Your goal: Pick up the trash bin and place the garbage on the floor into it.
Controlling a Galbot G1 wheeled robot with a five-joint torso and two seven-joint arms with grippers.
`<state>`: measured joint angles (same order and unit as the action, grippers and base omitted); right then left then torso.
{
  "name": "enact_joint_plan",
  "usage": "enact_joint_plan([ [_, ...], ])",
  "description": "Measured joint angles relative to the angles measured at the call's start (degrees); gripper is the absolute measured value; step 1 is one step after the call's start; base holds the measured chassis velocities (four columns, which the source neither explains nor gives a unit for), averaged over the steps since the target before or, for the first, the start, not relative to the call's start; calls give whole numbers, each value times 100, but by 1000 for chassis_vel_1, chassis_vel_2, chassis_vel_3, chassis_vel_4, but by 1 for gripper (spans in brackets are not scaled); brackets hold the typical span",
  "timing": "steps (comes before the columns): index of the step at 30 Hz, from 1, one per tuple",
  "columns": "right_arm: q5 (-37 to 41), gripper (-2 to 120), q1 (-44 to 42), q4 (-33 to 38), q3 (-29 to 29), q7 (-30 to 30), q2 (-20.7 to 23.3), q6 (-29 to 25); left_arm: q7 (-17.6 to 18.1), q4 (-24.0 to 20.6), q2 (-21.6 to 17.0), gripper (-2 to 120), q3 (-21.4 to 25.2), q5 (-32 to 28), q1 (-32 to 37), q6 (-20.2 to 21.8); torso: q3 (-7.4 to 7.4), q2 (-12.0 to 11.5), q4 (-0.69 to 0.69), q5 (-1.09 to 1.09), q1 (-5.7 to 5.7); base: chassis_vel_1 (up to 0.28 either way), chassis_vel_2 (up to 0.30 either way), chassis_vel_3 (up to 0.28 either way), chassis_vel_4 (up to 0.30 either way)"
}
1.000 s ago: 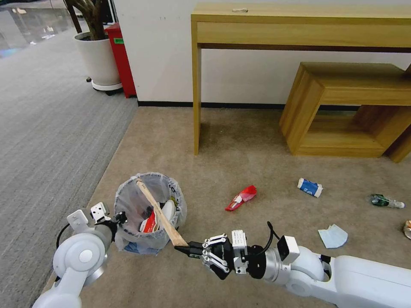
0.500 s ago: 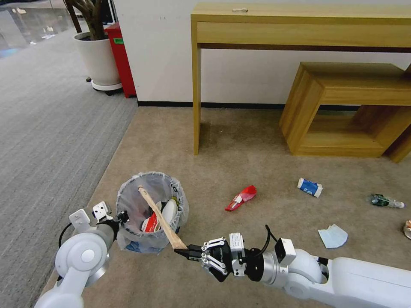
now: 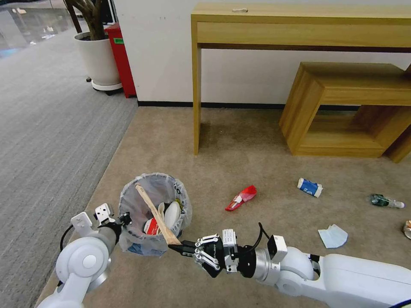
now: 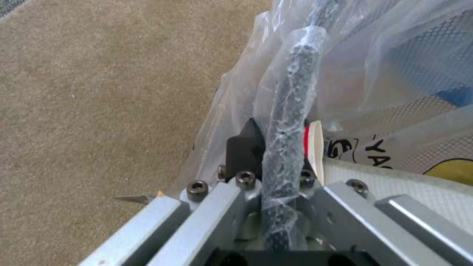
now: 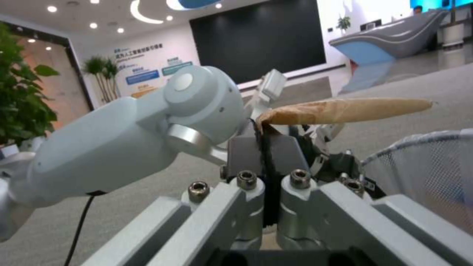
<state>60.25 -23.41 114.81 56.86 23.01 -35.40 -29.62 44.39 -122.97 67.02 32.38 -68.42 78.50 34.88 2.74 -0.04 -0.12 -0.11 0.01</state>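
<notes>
The right hand (image 5: 268, 147) pinches the stick (image 5: 345, 110) beside the trash bin (image 5: 424, 173).

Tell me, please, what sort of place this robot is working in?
Probably an office lobby or showroom: a reception counter and big dark wall screen beyond, carpeted floor, a wooden console table and a potted plant.

A long light-wood console table (image 3: 299, 25) stands against the white wall (image 3: 158, 51), a low open-sided wooden bench (image 3: 346, 107) tucked beneath it. At the wall's far corner a white round planter (image 3: 97, 60) holding a dark trunk sits beside a red cabinet (image 3: 120, 55), bordering grey ribbed carpet (image 3: 47, 128)
</notes>
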Motion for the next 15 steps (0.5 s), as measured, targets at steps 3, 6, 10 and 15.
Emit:
enact_joint_plan([
  [3,49,0,117,-30,75,-44,-75,4,-3,-27,5,0,-7,1,12,0,0,0,0,-1,0,0,0,0,0],
  [6,108,0,209,-31,116,-82,-130,26,-9,-52,7,0,-10,5,32,0,0,0,0,-1,0,0,0,0,0],
  [10,188,0,276,-29,162,-133,-205,49,-26,-68,-7,0,8,6,50,0,0,0,1,-1,0,0,0,0,0],
  [15,186,0,190,-2,172,-147,-192,54,-35,-19,-65,0,69,-11,29,-6,0,0,1,0,0,0,0,0,0],
])
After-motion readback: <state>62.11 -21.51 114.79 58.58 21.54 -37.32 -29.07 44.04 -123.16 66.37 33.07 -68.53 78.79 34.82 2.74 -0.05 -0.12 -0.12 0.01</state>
